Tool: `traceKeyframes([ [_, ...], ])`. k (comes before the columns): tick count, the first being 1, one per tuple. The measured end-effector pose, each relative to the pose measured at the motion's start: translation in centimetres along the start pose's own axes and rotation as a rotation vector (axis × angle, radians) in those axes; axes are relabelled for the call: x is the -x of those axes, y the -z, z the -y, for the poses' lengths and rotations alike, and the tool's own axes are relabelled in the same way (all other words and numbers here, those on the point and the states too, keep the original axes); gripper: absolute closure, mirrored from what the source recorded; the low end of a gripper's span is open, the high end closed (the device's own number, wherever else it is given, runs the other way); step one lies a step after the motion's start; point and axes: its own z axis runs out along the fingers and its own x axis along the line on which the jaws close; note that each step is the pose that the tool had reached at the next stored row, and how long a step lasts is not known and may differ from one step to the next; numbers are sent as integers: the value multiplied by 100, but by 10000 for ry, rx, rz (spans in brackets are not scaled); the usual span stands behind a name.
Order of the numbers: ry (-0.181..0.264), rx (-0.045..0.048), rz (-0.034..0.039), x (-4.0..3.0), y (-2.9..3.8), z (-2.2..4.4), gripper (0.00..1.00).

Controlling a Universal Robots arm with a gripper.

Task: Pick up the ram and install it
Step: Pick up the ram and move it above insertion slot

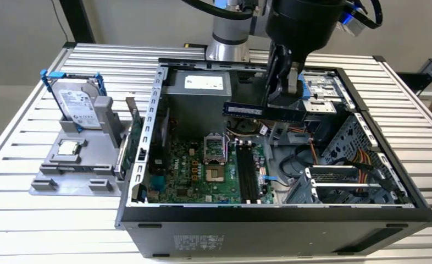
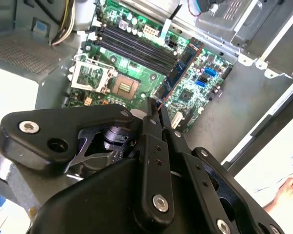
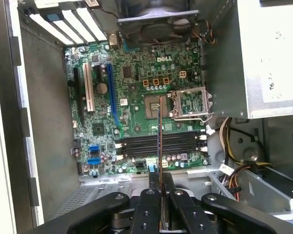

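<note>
black gripper (image 3: 160,187) linkage up close in both wrist views, fingers (image 3: 149,209) pressed together on the ram (image 3: 159,131), pinching the thin bluish stick across its flat faces, toward one end rather than mid-length. carries it on edge, clear of the motherboard (image 3: 132,97) and touching nothing else. hangs level inside the open computer case (image 1: 155,110) in the exterior view, with the long black memory slots (image 1: 247,176) at about 6 o'clock from the stick and apart from it. lies crosswise to those slots, not along them.

out at 9 o'clock from the case: grey parts holder (image 1: 55,176) with a hard drive (image 1: 77,104) and a small square chip (image 1: 69,147).

probably light, stiff and brittle, being a thin board with bare chips and edge contacts. best held on the flat faces along the upper edge, away from the contact edge. may well pivot in an off-centre pinch if pressed unevenly.
</note>
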Motion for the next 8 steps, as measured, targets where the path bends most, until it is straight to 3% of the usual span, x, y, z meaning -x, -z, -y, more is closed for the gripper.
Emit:
traceKeyframes([
  [8, -104, 3, -3, 115, 6, 68, 100],
])
